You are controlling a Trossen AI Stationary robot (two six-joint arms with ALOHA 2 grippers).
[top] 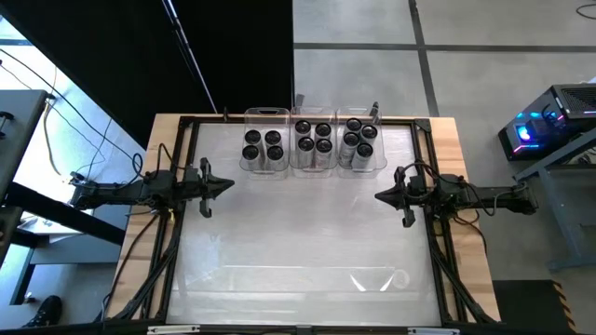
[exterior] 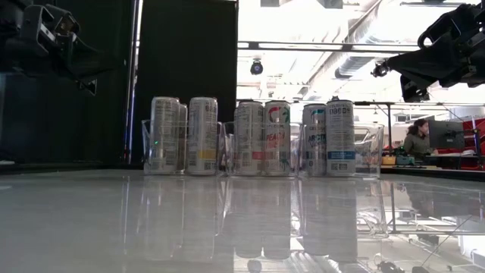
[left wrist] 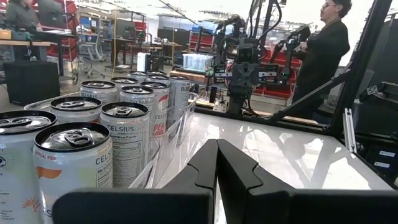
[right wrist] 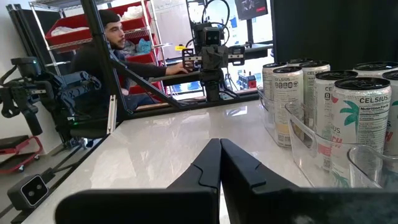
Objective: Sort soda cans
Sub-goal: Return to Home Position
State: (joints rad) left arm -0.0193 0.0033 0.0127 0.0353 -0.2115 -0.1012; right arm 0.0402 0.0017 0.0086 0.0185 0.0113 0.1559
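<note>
— Overhead, which step?
— Sorting looks finished: the silvery, dark-topped soda cans (top: 314, 137) stand in three clear plastic rectangular trays (top: 267, 113) at the far edge of the glossy white table (top: 298, 237). The left gripper (top: 231, 186) and right gripper (top: 378, 196) hover well clear, jaws together, empty. I'd judge only parking remains.
— Table level?
— Cans in a row; lettering too small.
— Wrists?
— Both read "CELSIUS"; the right also "Nutrition Facts".

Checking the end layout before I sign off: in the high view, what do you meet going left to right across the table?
In order: left gripper → left tray holding soda cans → middle tray → right tray → right gripper. Both grippers are shut.
</note>
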